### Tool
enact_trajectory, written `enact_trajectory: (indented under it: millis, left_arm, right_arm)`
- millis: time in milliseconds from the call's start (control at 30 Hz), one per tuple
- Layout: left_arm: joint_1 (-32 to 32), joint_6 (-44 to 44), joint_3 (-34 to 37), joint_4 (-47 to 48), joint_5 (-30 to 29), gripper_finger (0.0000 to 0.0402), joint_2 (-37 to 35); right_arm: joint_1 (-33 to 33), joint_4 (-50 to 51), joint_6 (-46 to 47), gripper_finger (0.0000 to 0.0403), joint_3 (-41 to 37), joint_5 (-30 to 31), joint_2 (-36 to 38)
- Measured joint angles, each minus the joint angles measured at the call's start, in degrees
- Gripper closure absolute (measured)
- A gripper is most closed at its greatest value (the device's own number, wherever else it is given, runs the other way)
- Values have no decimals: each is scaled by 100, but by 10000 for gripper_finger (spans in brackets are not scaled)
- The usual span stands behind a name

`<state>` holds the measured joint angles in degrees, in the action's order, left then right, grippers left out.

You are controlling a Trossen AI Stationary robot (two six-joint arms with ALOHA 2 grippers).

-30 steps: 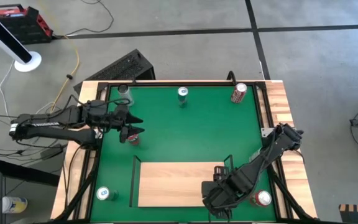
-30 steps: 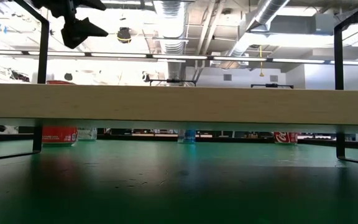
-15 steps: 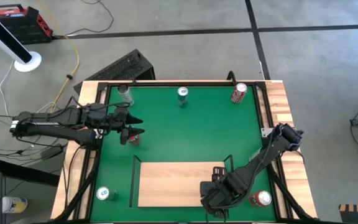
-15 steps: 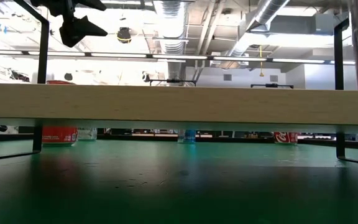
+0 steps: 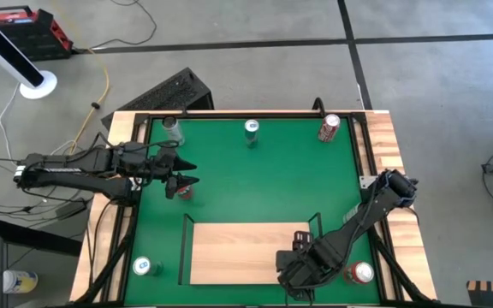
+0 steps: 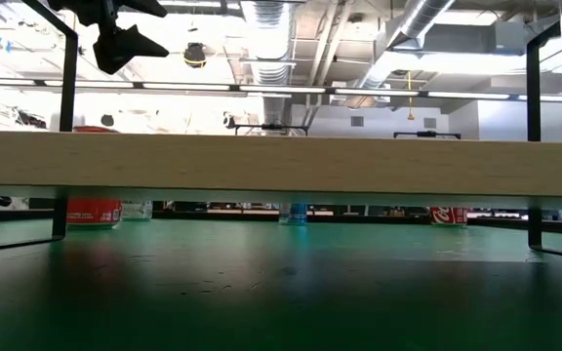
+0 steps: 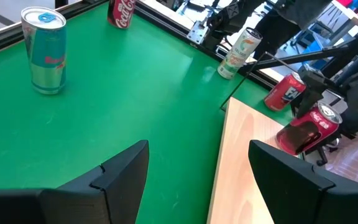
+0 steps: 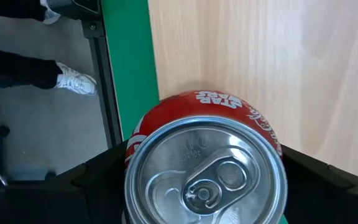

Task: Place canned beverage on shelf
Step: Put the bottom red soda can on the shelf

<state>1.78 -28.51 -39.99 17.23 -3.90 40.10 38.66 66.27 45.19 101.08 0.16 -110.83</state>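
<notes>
We are seeing the right gripper [image 5: 302, 263] hiding the shelf's [image 5: 238, 252] near corner; whether its fingers are touching the red can [image 8: 205, 163] stays unclear.

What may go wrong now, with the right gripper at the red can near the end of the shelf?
1. The red can appears to be very close to the edge of the shelf. If the right gripper drags on it while leaving, it may tip or fall off.
2. Another can stands just beside the right arm, which may knock it over on the way back.
</notes>
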Motion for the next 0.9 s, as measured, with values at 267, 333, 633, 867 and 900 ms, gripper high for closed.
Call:
enact_trajectory:
  millis: [267,333,633,867,900]
  left_arm:
    - [0,2,0,0,0,140,0]
    - [0,4,0,0,0,140,-2]
    - [0,50,0,0,0,140,-2]
    - [0,57,0,0,0,140,0]
    - [0,79,0,0,0,140,0]
  right_arm:
    - [-18,-6,26,16,-11,-185,-20]
    - [-18,2,31,16,-11,-218,-20]
    - [-38,268,49,19,61,-588,-20]
    - [-104,806,45,19,312,-460,-20]
    - [-122,857,44,19,333,-453,-17]
